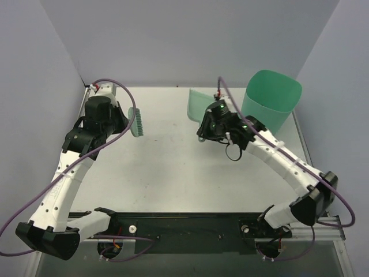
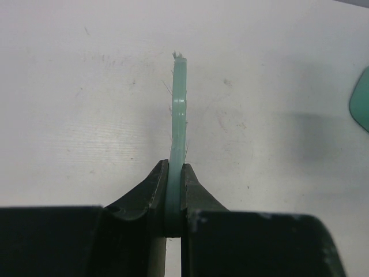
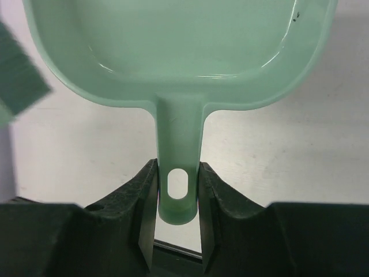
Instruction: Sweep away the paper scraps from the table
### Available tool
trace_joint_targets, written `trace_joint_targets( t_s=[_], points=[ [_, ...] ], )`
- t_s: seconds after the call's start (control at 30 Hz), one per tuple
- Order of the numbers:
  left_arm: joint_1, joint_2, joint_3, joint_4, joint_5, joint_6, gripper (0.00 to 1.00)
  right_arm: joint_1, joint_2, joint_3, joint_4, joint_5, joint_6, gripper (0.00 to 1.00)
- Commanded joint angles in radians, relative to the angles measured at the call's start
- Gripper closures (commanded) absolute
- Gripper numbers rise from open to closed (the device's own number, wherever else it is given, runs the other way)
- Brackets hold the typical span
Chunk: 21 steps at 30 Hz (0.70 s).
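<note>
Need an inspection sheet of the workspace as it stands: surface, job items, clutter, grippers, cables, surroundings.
Surface: white table, faint scuffs.
Job's things: paper scraps: nothing seen, on the table or in the dustpan.
Clutter: green bin, upright, far right corner.
Grippers: left gripper shut on the brush; right gripper shut on the dustpan's handle.
Cables: purple cables loop along both arms, off the surface.
Surroundings: grey walls on three sides.

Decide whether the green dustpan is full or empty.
Empty, as far as visible: the right wrist view shows the dustpan glossy and bare inside, but for a tiny speck.
</note>
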Motion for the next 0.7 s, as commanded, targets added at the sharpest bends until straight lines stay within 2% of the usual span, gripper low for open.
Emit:
trace_joint_targets(
  t_s=[0.0, 0.2, 0.43, 0.5, 0.53, 0.67],
  points=[
    [0.022, -0.056, 0.028, -0.019, -0.088, -0.020, 1.00, 0.097, 0.168, -0.053, -0.071, 0.176, -0.110, 1.00],
    [0.046, -0.073, -0.013, -0.026, -0.095, -0.034, 1.00, 0.223, 0.389, 0.008, -0.076, 0.245, -0.139, 1.00],
    [0.054, -0.026, 0.028, -0.055, -0.071, -0.034, 1.00, 0.266, 0.555, 0.113, -0.111, 0.276, -0.179, 0.98],
    [0.057, -0.017, 0.024, -0.042, -0.060, -0.045, 1.00, 0.273, 0.563, 0.104, -0.099, 0.272, -0.176, 0.86],
    [0.057, -0.010, 0.022, -0.039, -0.054, -0.058, 1.00, 0.276, 0.560, 0.093, -0.087, 0.265, -0.176, 0.74],
    [0.056, 0.026, 0.015, -0.014, -0.017, -0.115, 1.00, 0.275, 0.528, 0.048, -0.036, 0.227, -0.192, 0.50]
  ],
)
